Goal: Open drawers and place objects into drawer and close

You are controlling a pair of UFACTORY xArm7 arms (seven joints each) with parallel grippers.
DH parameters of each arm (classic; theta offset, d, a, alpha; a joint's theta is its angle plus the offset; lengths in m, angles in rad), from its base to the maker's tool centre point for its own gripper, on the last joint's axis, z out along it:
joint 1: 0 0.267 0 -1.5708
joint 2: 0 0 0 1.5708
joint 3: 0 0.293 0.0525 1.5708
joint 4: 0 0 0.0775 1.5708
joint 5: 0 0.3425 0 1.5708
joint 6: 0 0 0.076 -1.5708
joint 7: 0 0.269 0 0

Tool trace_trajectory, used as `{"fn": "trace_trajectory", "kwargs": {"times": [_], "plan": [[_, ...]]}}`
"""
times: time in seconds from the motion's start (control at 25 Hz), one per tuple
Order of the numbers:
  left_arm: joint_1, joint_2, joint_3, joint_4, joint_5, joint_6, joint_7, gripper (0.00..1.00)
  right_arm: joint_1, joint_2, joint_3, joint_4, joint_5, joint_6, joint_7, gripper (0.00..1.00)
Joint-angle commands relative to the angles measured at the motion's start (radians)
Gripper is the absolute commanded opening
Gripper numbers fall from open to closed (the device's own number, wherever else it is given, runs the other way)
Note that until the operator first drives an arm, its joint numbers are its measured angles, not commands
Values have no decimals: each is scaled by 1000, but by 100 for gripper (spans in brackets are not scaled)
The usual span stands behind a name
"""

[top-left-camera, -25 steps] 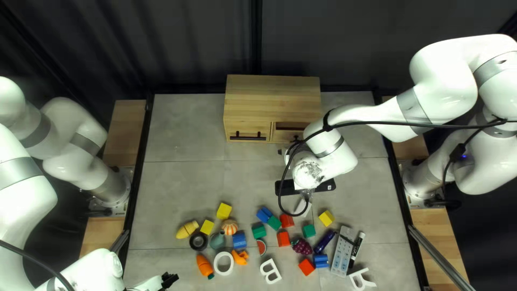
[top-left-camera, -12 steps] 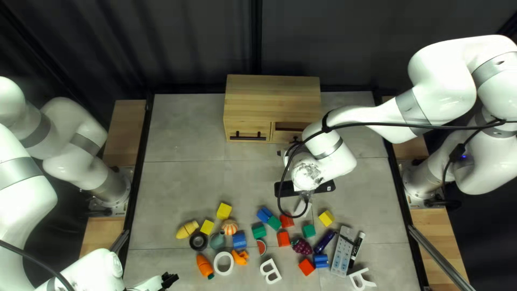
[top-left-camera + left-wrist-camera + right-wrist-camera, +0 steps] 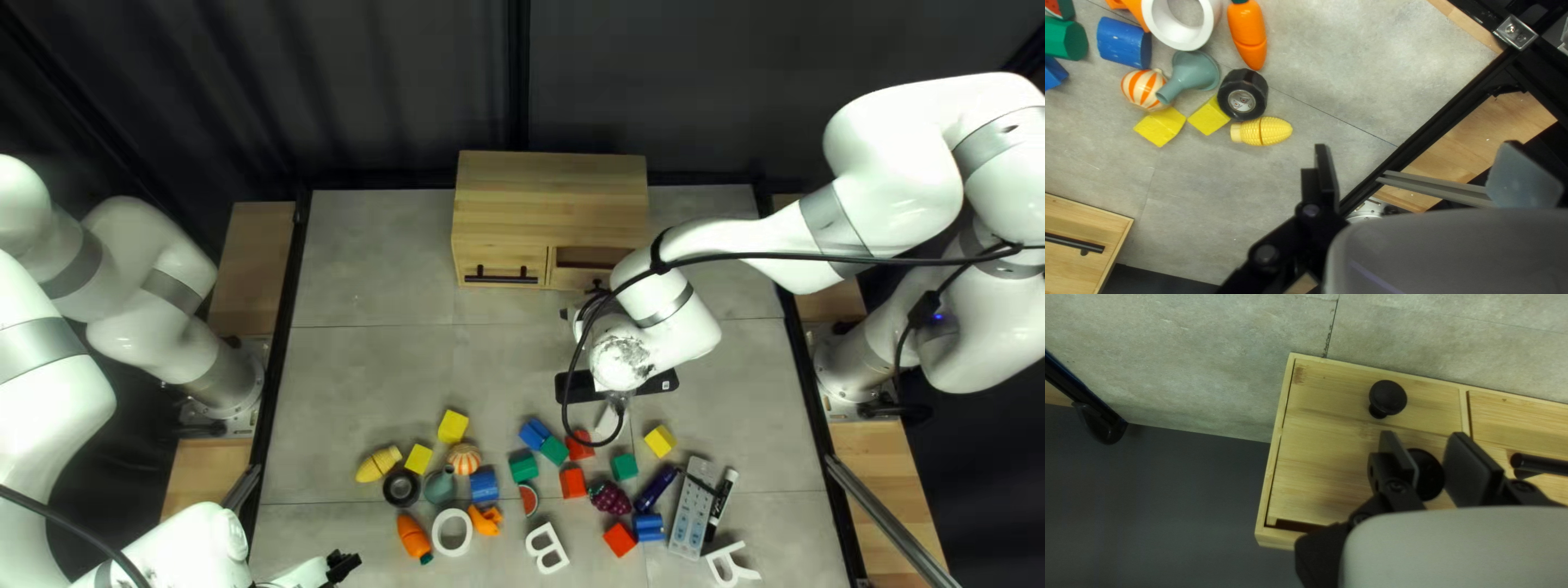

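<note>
Right wrist view: gripper (image 3: 579, 314) part-open, clasping black knob (image 3: 1430, 476)

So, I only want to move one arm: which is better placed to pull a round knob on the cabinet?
Right, I'd judge: my right gripper is at a round black knob on the cabinet, while my left gripper is over the near side of the table, far from it.
</note>
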Motion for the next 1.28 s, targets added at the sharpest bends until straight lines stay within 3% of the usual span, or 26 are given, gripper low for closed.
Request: {"fn": "trace_trajectory", "kwargs": {"times": [0.04, 0.24, 0.32, 0.4, 0.44, 0.48, 0.52, 1.04, 1.28], "plan": [[0, 0, 0, 0, 0, 0, 0, 100, 3, 0, 3, 3, 3, 5, -1, 21], [0, 0, 0, 0, 0, 0, 0, 100, 7, 4, 6, 7, 5, 8, -1, 25], [0, 0, 0, 0, 0, 0, 0, 100, 8, 7, 7, 11, 6, 10, -2, 32], [0, 0, 0, 0, 0, 0, 0, 100, 9, 8, 8, 16, 9, 13, -6, 45], [0, 0, 0, 0, 0, 0, 0, 100, 9, 8, 8, 16, 9, 13, -6, 80], [0, 0, 0, 0, 0, 0, 0, 100, 9, 5, 9, 17, 12, 15, -8, 93], [0, 0, 0, 0, 0, 0, 0, 100, 10, -1, 11, 16, 16, 18, -8, 100], [0, 0, 0, 0, 0, 0, 0, 100, 3, -138, 16, 69, 156, 104, -74, 100], [0, 0, 0, 0, 0, 0, 0, 100, -34, -188, -17, 67, 194, 51, -133, 100]]}}
